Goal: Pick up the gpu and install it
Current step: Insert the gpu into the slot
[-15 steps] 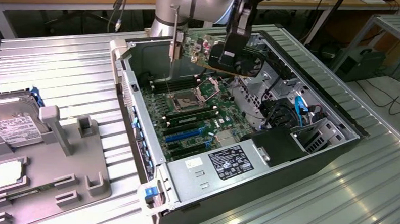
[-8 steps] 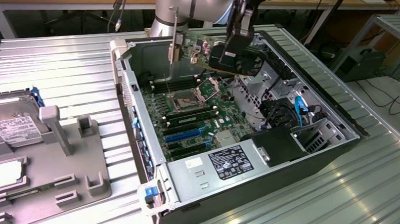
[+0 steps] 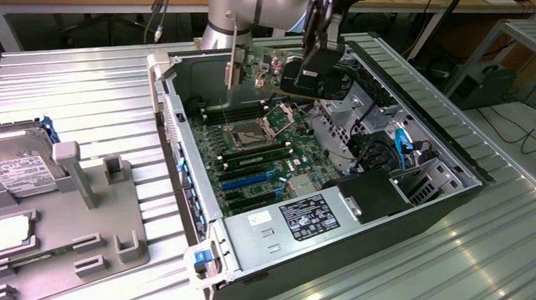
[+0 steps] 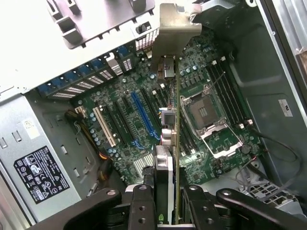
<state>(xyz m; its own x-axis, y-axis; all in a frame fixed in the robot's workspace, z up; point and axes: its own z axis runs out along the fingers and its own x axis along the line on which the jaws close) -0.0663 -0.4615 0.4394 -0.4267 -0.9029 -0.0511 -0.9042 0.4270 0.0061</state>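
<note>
My gripper [image 3: 300,75] is shut on the gpu [image 3: 264,63], a thin green card held upright in the air over the far end of the open computer case [image 3: 449,158]. Its long silver bracket [image 3: 231,67] stands upright at the card's end, rising above the card. In the wrist view the gpu [image 4: 176,134] is seen edge-on between the black fingers [image 4: 141,203], its bracket [image 4: 173,28] pointing away from the gripper [image 4: 168,208]. The card hovers above the board, between the blue expansion slot [image 4: 143,115] and the open processor socket [image 4: 207,115], touching neither.
A power supply [image 3: 312,216] fills the case's near end, with drive bays and cables [image 3: 400,145] on the exterior view's right. On that view's left, a grey fixture [image 3: 74,236] carries a hard drive [image 3: 14,159] and a square processor chip [image 3: 11,232].
</note>
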